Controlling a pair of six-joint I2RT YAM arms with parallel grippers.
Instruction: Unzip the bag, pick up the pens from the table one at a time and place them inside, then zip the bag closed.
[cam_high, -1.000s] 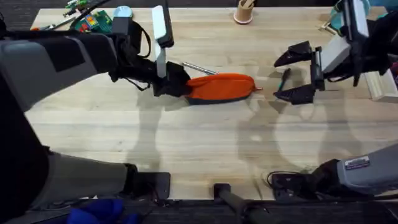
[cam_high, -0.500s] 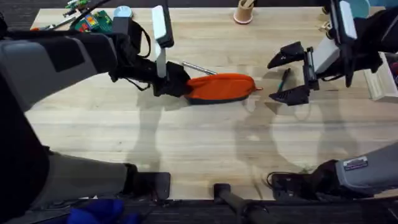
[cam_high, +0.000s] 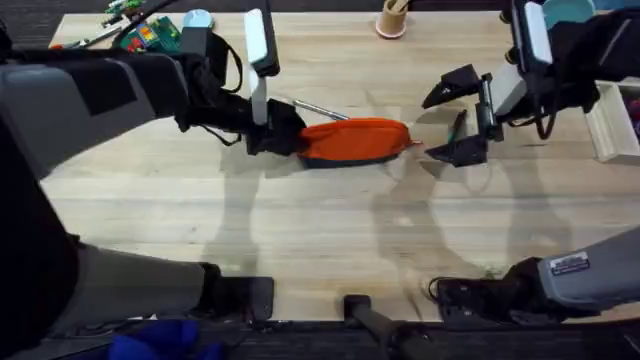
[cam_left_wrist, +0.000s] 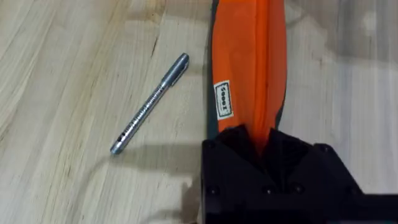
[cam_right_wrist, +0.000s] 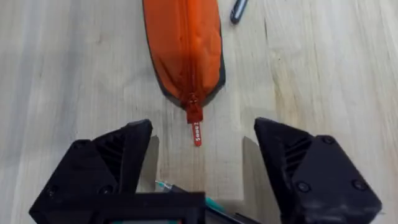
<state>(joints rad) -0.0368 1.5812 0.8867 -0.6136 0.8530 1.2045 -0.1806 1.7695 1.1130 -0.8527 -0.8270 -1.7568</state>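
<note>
**At the zipper end: right tool lines up on the pull tab**

Near the middle of the bench (cam_high: 300, 230) lies the bag (cam_high: 355, 140), long and orange, with its zipper closed. The left tool (cam_left_wrist: 261, 146) is clenched on one end of the bag and pins it in place. The right tool (cam_right_wrist: 202, 165) hangs just beside the other end with its jaws spread wide and nothing between them. The small red pull tab (cam_right_wrist: 195, 132) sticks out from the bag toward this tool.

The step in hand, I judge, is to take the pull tab and open the zipper. To do it well, the right tool should come down so that the tab lies in the centre between the two fingers, then close only on the tab and not on the fabric. After that the pull should go straight along the zipper line toward the left tool, while the left tool holds firm so the bag does not slide or fold.

The silver pen (cam_left_wrist: 149, 104) lies on the bench just beside the bag, apart from it. The dark pen (cam_high: 458, 125) lies under the right tool, between its fingers in the overhead view.

The left tool covers its end of the bag, so I cannot tell how much fabric it holds. The dark pen is partly cut off in the right wrist view.
</note>
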